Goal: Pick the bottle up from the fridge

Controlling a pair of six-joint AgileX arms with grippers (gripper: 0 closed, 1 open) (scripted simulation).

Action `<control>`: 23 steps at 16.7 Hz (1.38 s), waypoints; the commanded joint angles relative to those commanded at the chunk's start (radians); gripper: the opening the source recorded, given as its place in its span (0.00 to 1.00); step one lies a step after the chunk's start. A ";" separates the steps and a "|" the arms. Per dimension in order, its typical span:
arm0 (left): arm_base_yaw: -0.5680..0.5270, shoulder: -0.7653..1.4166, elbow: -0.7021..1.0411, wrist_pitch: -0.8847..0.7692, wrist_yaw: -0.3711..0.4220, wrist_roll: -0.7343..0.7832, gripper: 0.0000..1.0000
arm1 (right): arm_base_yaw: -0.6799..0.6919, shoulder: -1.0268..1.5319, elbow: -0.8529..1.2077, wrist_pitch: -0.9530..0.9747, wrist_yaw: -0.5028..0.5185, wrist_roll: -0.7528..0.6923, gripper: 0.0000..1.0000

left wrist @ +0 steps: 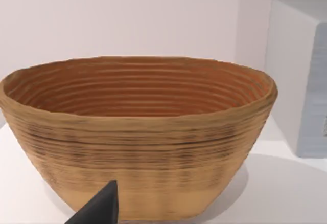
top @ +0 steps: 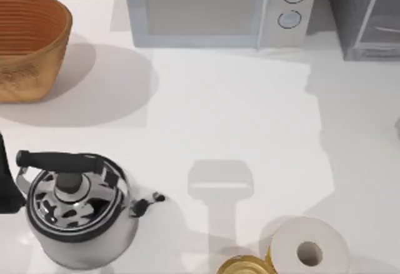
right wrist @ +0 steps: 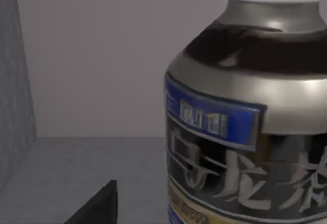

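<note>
The bottle (right wrist: 245, 121) looms close in the right wrist view, with a white cap, a silver shoulder, a dark body and a blue label band. It stands upright on the grey floor of the fridge (right wrist: 76, 162), beside a grey side wall. My right gripper (right wrist: 148, 219) is open inside the fridge, just short of the bottle, with one dark fingertip (right wrist: 99, 206) off to the bottle's side and nothing held. From above, the fridge (top: 369, 17) sits at the back right corner. My left gripper (left wrist: 153, 219) is open and parked, its arm (top: 5, 183) at the table's left edge.
A white microwave (top: 212, 8) stands at the back, left of the fridge. A woven basket (top: 28, 45) is at the back left, and a steel kettle (top: 78, 214) at the front left. A paper roll (top: 309, 252) and a gold tin (top: 244, 266) lie at the front edge.
</note>
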 joint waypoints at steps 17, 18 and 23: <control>0.000 0.000 0.000 0.000 0.000 0.000 1.00 | 0.021 0.089 0.172 -0.083 0.022 -0.001 0.40; 0.000 0.000 0.000 0.000 0.000 0.000 1.00 | 0.021 0.089 0.172 -0.083 0.022 -0.001 0.32; 0.000 0.000 0.000 0.000 0.000 0.000 1.00 | 0.021 0.089 0.172 -0.083 0.022 -0.001 0.00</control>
